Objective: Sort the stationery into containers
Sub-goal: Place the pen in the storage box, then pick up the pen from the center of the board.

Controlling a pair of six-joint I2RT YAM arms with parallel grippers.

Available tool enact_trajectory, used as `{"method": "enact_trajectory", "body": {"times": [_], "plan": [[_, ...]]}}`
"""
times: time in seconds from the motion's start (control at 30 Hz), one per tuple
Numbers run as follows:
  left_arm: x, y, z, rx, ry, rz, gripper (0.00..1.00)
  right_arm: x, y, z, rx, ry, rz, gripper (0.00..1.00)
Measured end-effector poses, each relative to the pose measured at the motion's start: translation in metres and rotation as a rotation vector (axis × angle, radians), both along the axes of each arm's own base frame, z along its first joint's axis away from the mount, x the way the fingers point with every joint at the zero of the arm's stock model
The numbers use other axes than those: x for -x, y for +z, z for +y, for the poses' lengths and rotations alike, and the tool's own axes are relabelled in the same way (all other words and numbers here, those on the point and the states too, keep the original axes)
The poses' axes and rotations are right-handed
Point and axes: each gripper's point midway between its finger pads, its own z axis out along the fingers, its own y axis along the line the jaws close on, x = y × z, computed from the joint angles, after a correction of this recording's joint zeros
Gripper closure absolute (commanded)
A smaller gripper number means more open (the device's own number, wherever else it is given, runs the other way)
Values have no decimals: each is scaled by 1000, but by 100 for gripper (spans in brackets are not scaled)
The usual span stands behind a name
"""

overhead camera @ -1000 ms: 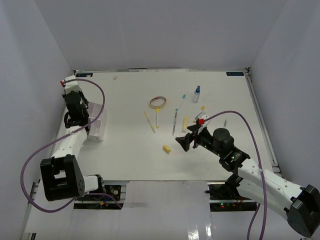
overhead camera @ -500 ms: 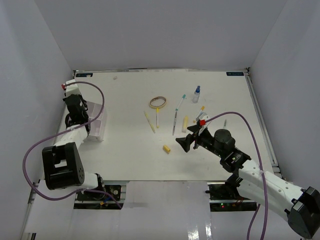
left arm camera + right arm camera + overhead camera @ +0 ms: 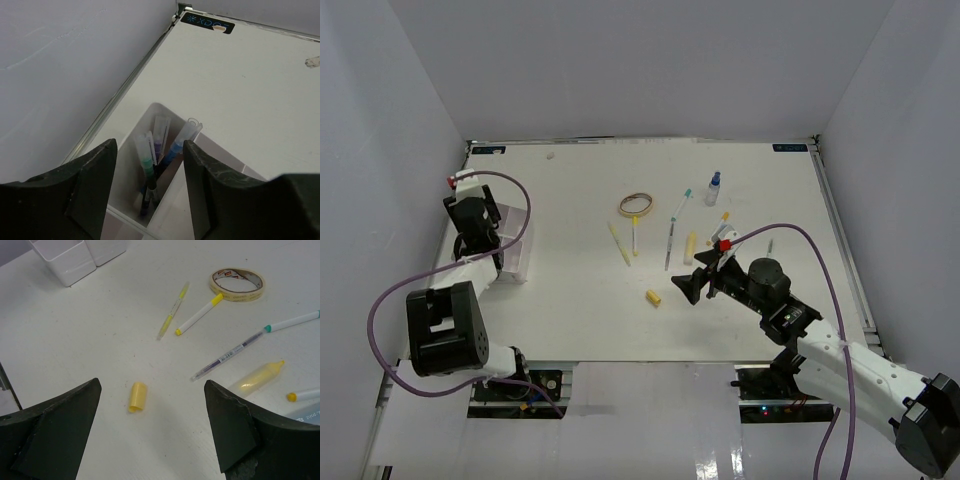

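- left jaws stand apart over the far corner compartment of the white tray, holding nothing; several pens lean inside it, caps up.
- right jaws spread wide and empty, well above the table, framing the yellow eraser piece.
- unsorted, mid-table: tape ring, yellow-capped marker, thin yellow pen, teal-capped pen, pale yellow tube, small clear bottle. all well apart from the tray.
- risk: the eraser piece looks short and rounded; an off-centre pinch could roll it or squirt it out.
- risk: the left jaws sit close over the leaning pens; a careless exit could hook a cap and drag a pen out, or shove the light tray.
- risk: the marker and thin yellow pen lie close; grabbing one may knock the other.
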Motion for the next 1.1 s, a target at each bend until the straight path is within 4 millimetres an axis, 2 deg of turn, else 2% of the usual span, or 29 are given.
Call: {"method": "enact_trajectory", "body": {"times": [0.03,0.2,0.27,0.37,0.53,0.67,0.77,0.87,0.97,1.07,1.1], "plan": [[1,2,0,1,0,-4,27,0,0,0,0,0,0,10],[5,21,-4,24,-8,-40,14,0,3,-1,-8,-5,-8,10],[4,38,-7,46,-14,-72,6,-2,5,-4,-11,-25,-14,10],[4,75,-15,97,-38,-141,2,-12,3,-15,-5,-115,0,10],[11,139,-47,207,-174,-257,2,-42,-13,-55,71,-411,94,10],[26,163,-92,284,-350,-287,2,-61,-27,-105,116,-681,199,7],[36,163,-140,323,-509,-246,2,-70,-41,-156,114,-884,288,4],[45,148,-188,357,-661,-167,2,-71,-64,-194,138,-1029,385,4],[59,126,-225,392,-792,-92,2,-69,-89,-212,174,-1090,490,3],[73,104,-242,416,-856,-29,2,-66,-114,-222,215,-1130,595,0],[77,95,-245,419,-867,-11,2,-66,-121,-225,229,-1141,623,5]]}}
